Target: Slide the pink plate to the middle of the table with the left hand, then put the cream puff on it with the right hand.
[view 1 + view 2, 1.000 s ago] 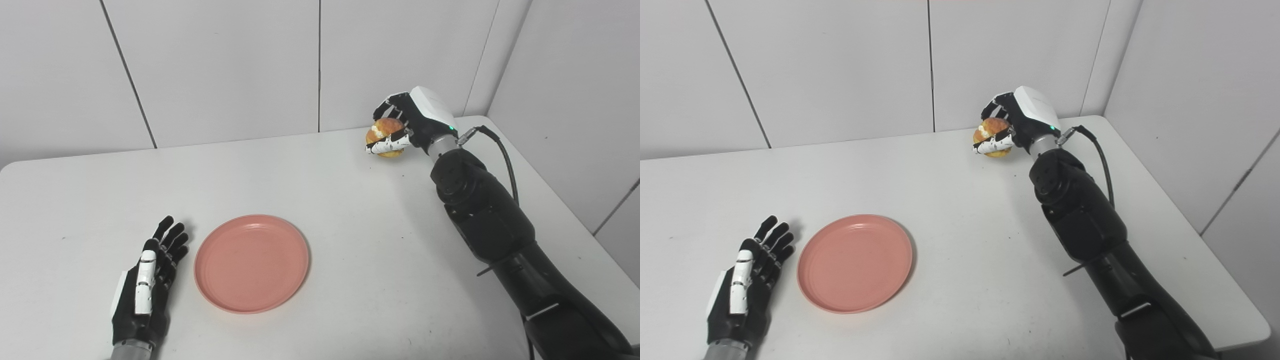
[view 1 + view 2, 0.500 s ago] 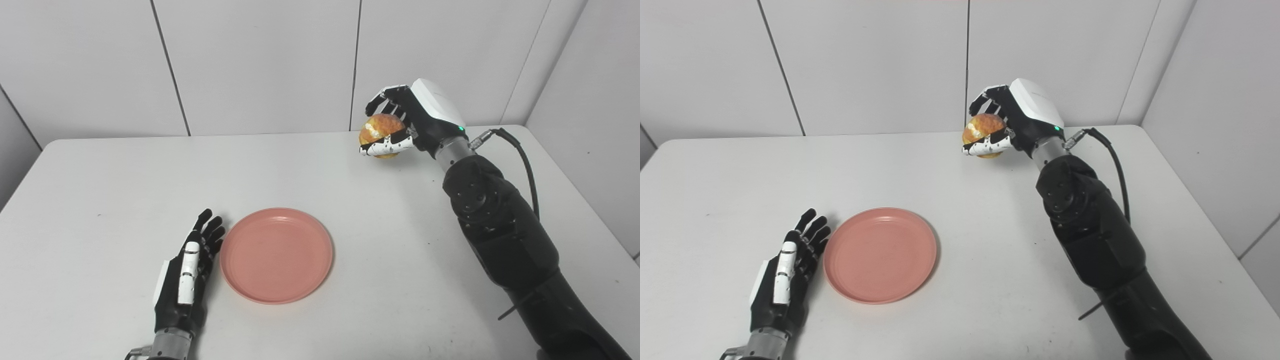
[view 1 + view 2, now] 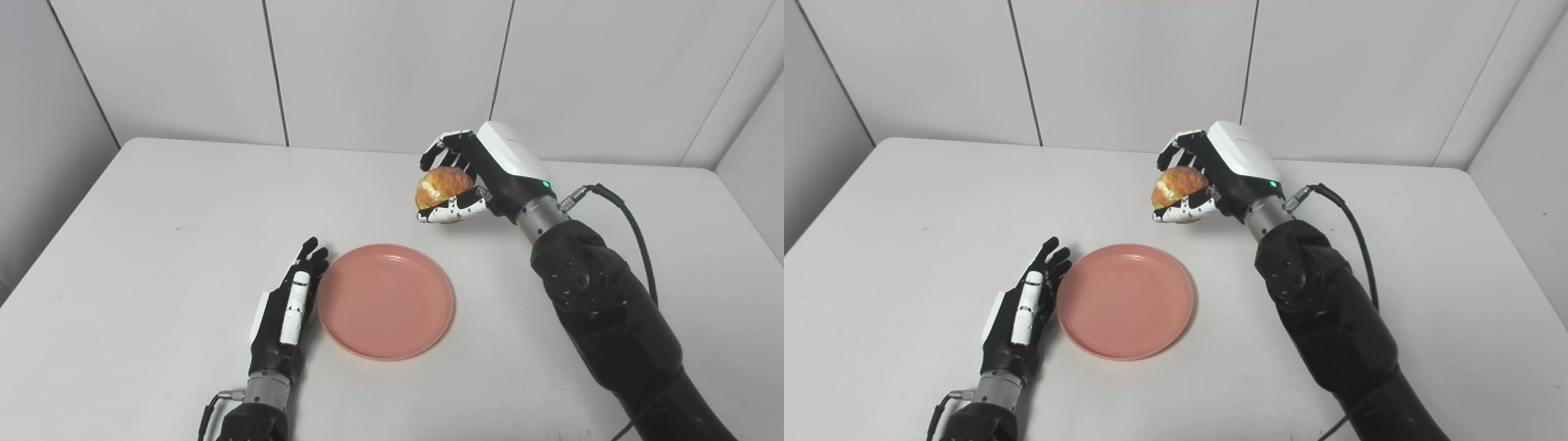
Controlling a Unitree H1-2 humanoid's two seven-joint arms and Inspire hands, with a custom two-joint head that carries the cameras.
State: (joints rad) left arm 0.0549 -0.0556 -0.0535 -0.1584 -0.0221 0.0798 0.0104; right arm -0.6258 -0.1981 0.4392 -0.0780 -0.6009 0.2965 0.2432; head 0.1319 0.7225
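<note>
pink plate (image 3: pixel 386 301): smooth plastic with a soft sheen, you see.
cream puff (image 3: pixel 442 185): rough, golden baked crust.
table (image 3: pixel 153 245): your matt white top.
right hand (image 3: pixel 484 174): glossy white shell, black plastic fingers.
left hand (image 3: pixel 286 313): matt black plastic.

White table (image 3: pixel 153 245): matte top, lying under and around both hands, its far edge running along the wall behind the right hand (image 3: pixel 478 177). Rounded far corner (image 3: pixel 131 142) noted well beyond and to the left of the left hand (image 3: pixel 285 318). One small dark speck (image 3: pixel 177 229) on the top, left of and beyond the left hand. Back wall (image 3: pixel 380 67): pale panels; one dark vertical seam (image 3: pixel 502 61) rises just behind the right hand, another seam (image 3: pixel 275 73) stands far beyond the left hand. Side wall (image 3: pixel 37 153) to the left of the left hand; second side wall (image 3: pixel 756 116) to the right of the right hand
</note>
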